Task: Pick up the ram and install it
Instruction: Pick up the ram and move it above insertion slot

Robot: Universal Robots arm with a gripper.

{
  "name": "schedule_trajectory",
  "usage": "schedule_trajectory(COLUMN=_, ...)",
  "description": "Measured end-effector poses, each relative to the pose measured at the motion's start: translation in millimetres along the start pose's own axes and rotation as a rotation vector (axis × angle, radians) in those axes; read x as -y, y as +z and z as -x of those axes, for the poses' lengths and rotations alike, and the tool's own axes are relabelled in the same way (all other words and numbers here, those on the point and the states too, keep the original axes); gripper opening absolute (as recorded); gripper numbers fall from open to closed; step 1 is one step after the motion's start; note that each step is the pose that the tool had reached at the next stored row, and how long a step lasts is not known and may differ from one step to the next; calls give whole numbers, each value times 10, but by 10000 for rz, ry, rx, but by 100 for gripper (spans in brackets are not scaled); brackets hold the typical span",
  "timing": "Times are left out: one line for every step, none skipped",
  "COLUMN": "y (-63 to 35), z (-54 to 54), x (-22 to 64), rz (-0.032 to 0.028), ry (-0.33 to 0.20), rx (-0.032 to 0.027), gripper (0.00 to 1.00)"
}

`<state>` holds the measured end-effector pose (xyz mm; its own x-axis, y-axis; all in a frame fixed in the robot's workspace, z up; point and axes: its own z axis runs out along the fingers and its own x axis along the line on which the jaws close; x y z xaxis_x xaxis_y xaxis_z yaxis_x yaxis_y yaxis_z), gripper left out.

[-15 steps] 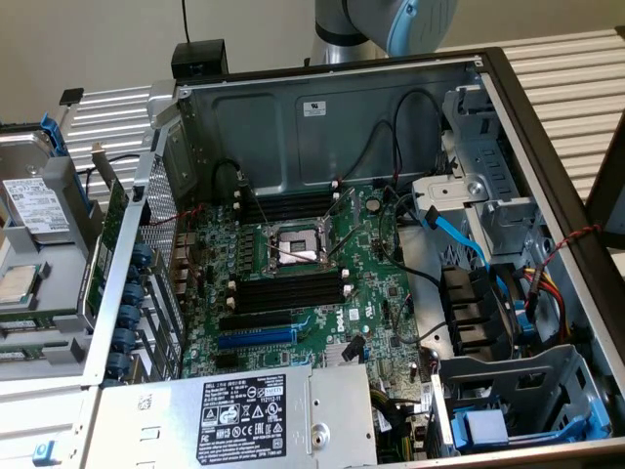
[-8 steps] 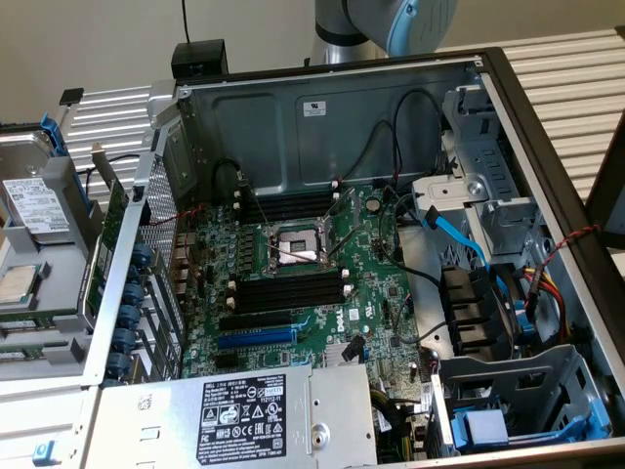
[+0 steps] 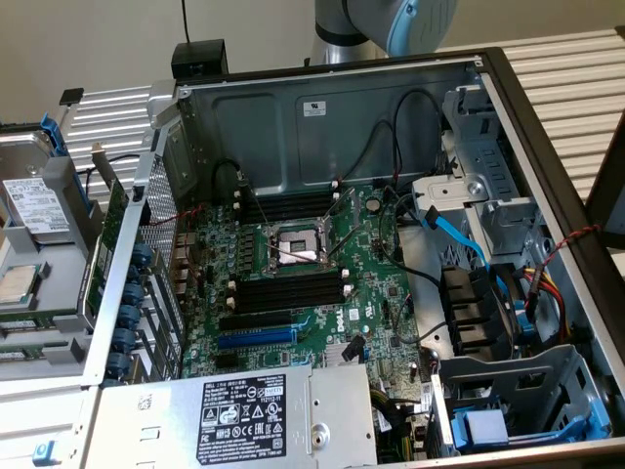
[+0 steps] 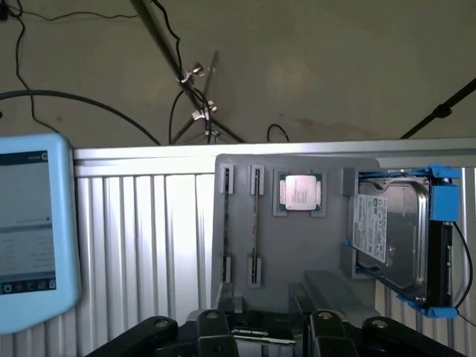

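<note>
Your gripper hangs with its fingers apart, clamped on nothing. The ram stands on edge in the gray tray, just beside the CPU. The motherboard carries a Dell badge; the power supply label is too small to read.

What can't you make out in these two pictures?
- The arm: exterior view, cut off by the top edge.
- The gripper: wrist view, cut off by the picture's edge; its state is unclear.
- The ram: wrist view, edge-on in the grey holder, chips hidden.
- The blue-framed screen: wrist view, text too small, partly cut off.
</note>
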<state>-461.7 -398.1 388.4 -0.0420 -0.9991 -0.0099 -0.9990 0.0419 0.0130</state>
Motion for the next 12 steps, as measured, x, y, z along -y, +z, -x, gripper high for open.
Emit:
schedule_trajectory(y=16, z=0, x=0, rz=1, ry=0, rx=-1, gripper=42)
schedule_trajectory(y=33, z=0, x=1, rz=2, ry=0, rx=-1, gripper=42)
schedule_trajectory(y=52, z=-1, x=1, rz=2, ry=0, rx=-2, gripper=42)
schedule_trajectory(y=70, z=-1, x=1, rz=4, ry=0, rx=-2, gripper=42)
schedule_trajectory(y=88, z=-1, x=1, rz=4, ry=0, rx=-2, gripper=42)
schedule_trajectory(y=106, z=-2, x=2, rz=5, ry=0, rx=-3, gripper=42)
schedule_trajectory(y=124, z=-6, x=3, rz=6, ry=0, rx=-2, gripper=42)
schedule_trajectory(y=142, z=-14, x=3, rz=11, ry=0, rx=-3, gripper=42)
schedule_trajectory(y=157, z=-33, x=3, rz=22, ry=1, rx=-3, gripper=42)
schedule_trajectory(y=170, z=-58, x=5, rz=38, ry=1, rx=0, gripper=42)
schedule_trajectory(y=183, z=-86, x=6, rz=57, ry=1, rx=7, gripper=42)
schedule_trajectory(y=197, z=-111, x=8, rz=80, ry=0, rx=11, gripper=42)
